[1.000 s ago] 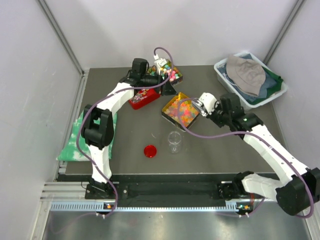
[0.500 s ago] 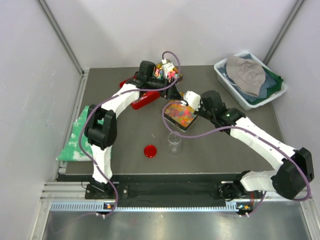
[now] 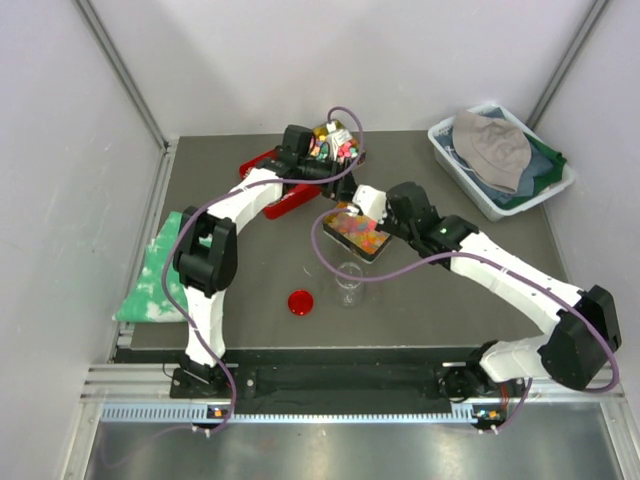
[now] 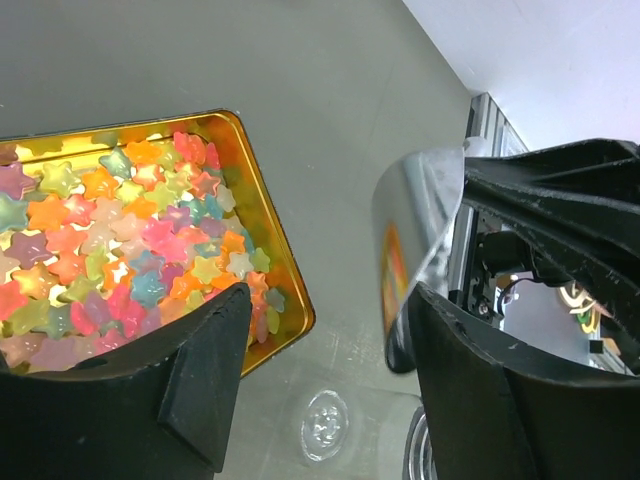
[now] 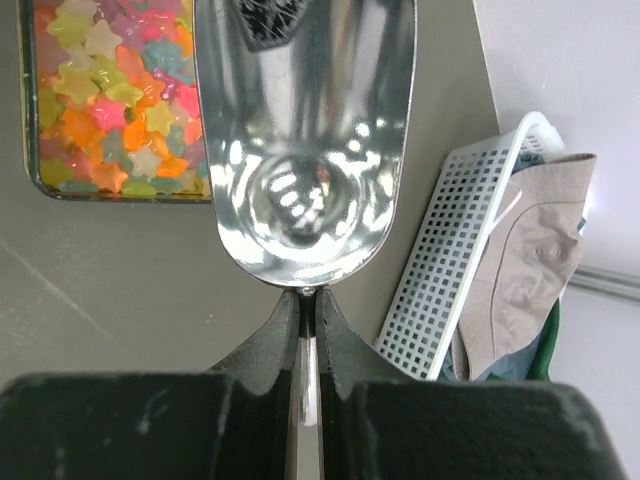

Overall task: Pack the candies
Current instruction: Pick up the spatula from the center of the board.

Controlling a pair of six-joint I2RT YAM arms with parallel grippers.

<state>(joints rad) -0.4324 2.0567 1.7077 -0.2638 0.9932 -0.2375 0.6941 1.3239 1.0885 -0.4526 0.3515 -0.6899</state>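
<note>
The candies (image 4: 120, 230) are small glossy star pieces in orange, pink, yellow and green, filling a gold tin (image 3: 353, 232). My left gripper (image 4: 328, 300) hovers open at the tin's right corner, one finger (image 4: 200, 350) in front of its near rim and nothing between the jaws. It comes in from the far side in the top view (image 3: 340, 182). My right gripper (image 5: 308, 300) is shut on the handle of a shiny metal scoop (image 5: 300, 140). The scoop bowl is empty and sits beside the candies (image 5: 100, 90); the scoop (image 3: 366, 198) is at the tin's far edge.
A clear cup (image 3: 350, 283) and a red lid (image 3: 300, 302) stand in front of the tin. A red tin (image 3: 275, 195) and another tin of mixed sweets (image 3: 335, 140) lie at the back. A white basket (image 3: 500, 165) of cloths is at the right, a green cloth (image 3: 160, 270) at the left.
The right arm has swung left, carrying the scoop to the gold tin. The left gripper has moved right toward the tin and its jaws have narrowed somewhat.
</note>
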